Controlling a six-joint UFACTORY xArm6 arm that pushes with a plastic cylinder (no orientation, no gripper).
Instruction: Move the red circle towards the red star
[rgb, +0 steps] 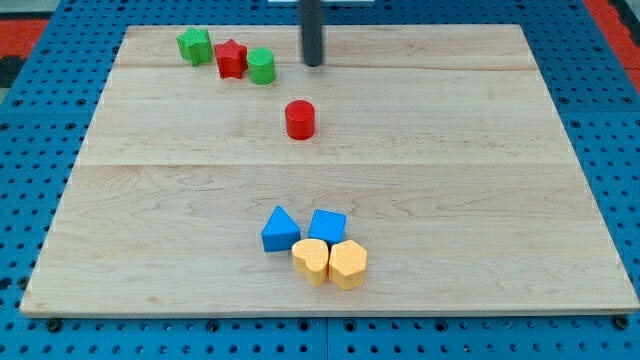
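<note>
- My tip (314, 64), a bare rod with no fingers to open or close, stood just beyond the red circle (300, 119), slightly right.
- The red star (230, 58) sat far-left, touching the green cylinder (261, 66).
- Pushing from there risked driving the circle nearer, away from the star.

The red circle (300, 119) is a short, upright cylinder with a flat round top, standing alone on the pale wooden worktop (480, 200), a little above the middle of the view and touching no other block. The red star (230, 58) lies flat near the worktop's far edge, toward the view's top left — at about ten o'clock from the red circle and well apart from it, its points blunt and its colour the same red
</note>
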